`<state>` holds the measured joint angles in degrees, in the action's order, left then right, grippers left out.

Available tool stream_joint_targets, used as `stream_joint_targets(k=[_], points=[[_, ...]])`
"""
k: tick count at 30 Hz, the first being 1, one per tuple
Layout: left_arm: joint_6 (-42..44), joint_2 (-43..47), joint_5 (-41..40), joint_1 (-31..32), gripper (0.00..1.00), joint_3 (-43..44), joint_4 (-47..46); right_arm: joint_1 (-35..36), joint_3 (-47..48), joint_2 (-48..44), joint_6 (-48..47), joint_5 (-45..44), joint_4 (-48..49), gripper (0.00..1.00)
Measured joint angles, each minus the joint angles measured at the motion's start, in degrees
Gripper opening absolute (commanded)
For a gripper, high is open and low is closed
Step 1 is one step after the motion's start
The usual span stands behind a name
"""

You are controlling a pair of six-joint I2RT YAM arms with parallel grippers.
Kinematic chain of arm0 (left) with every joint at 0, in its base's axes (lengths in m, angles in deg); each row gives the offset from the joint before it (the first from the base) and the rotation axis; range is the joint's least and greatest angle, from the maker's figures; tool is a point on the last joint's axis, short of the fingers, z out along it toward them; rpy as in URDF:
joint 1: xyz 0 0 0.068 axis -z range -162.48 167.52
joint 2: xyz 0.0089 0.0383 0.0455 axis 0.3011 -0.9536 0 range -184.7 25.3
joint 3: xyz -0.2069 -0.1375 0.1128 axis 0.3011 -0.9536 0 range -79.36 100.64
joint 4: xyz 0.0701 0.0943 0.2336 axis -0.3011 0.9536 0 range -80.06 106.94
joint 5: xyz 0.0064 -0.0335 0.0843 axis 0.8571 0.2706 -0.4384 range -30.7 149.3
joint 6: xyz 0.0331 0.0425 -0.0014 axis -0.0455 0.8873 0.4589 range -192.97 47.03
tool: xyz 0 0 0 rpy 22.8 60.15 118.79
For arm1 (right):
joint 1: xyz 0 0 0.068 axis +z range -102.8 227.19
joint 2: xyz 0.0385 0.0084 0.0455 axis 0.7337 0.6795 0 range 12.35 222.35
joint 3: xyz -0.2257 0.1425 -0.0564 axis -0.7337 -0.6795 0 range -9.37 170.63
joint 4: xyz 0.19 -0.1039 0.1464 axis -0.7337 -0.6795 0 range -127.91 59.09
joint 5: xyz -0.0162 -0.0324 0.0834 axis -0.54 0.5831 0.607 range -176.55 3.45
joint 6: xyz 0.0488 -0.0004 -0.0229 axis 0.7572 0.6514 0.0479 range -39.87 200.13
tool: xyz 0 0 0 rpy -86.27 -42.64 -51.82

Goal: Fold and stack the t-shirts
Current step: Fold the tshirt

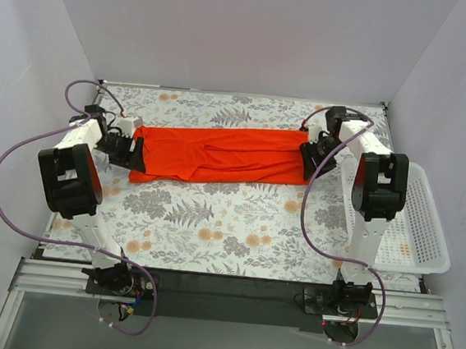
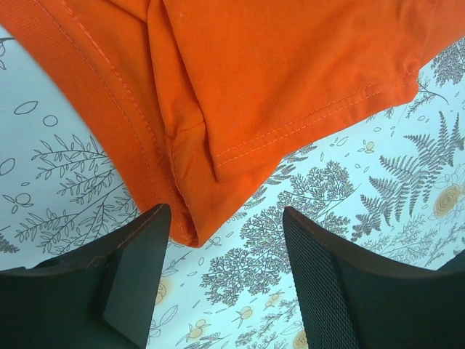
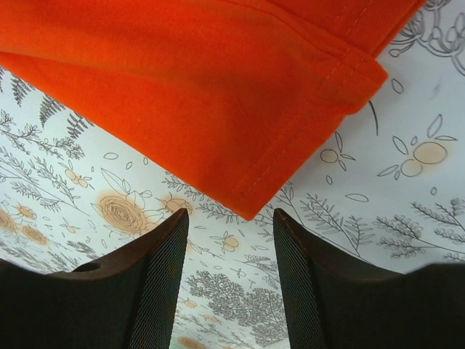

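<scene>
Orange t-shirt (image 1: 218, 155) lies on the floral mat (image 1: 211, 230), already folded into a long band with its long axis running left-right across the far half. One arm is at each short end, so each is nearest its own end. Left gripper (image 2: 224, 217) has its jaws spread, with the shirt's hemmed corner just ahead and slightly toward its left finger, not pinched. Right gripper (image 3: 231, 218) is also spread, the other end's corner tip sitting right at the mouth of the gap. My read is that the next move is a grab of both ends. Can't tell if the fingertips touch the mat or cloth. In the top view the fingers show at both ends of the shirt. Collar not visible. White basket (image 1: 424, 242) on the right, contents unclear.
</scene>
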<state>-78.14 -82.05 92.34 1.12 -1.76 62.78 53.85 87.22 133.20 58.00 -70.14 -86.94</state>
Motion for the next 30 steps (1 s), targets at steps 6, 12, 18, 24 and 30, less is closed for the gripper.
stream_joint_targets(k=[6, 12, 18, 24, 30], points=[[-0.8, -0.1, 0.2, 0.0, 0.65, -0.4, -0.4, 0.1, -0.1, 2.3, 0.7, 0.5, 0.0, 0.54], [-0.7, -0.2, 0.3, -0.3, 0.62, -1.8, -0.5, 0.1, -1.7, 2.5, 0.9, 1.1, 0.2, 0.48], [-0.6, -0.2, 0.2, -1.1, 0.53, -5.9, -1.0, 0.1, -2.4, 2.5, 0.9, 1.8, 0.4, 0.35], [-0.8, -0.2, 0.1, -1.1, 0.34, -6.6, -1.4, 0.1, -2.8, 2.5, 0.5, 1.5, 0.5, 0.17], [-1.2, -0.3, -0.3, -1.1, 0.0, -4.9, -1.6, 0.1, -2.7, 2.5, 0.0, 0.6, 0.5, 0.01]])
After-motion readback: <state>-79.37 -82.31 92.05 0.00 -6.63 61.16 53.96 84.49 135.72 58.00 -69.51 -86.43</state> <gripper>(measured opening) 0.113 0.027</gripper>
